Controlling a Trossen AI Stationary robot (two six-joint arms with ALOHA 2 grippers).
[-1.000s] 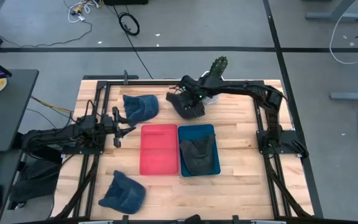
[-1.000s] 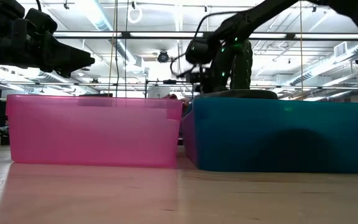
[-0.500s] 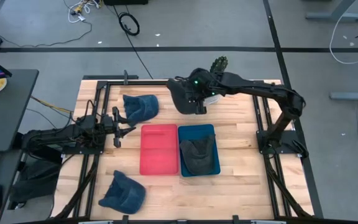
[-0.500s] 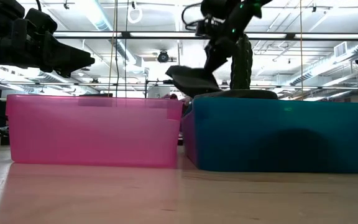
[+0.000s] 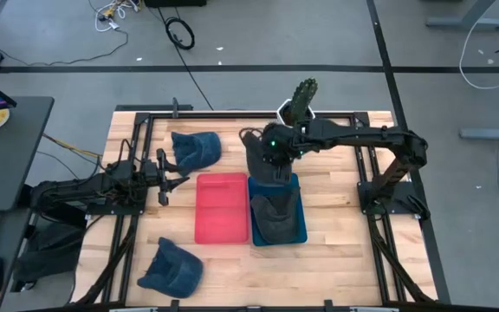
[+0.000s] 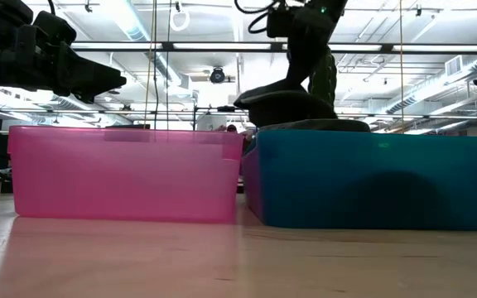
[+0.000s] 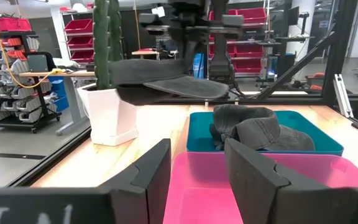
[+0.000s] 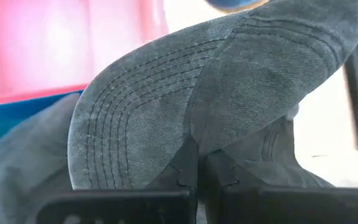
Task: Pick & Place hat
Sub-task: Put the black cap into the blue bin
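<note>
Right gripper (image 5: pixel 271 154), clamped on a grey cap (image 5: pixel 267 161), hangs above the blue bin's (image 5: pixel 300 227) far edge; release here risks the cap straddling the rim. Left gripper (image 5: pixel 165 178) waits, jaws parted, empty.

A pale wooden table (image 5: pixel 336 217) carries a pink bin (image 5: pixel 222 208) touching a blue bin (image 5: pixel 298 208), two blue caps (image 5: pixel 195 147) (image 5: pixel 171 267) and a potted cactus (image 5: pixel 302 100).

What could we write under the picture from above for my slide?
Right gripper carries a dark cap over the blue bin holding another; left gripper waits beside the pink bin.
</note>
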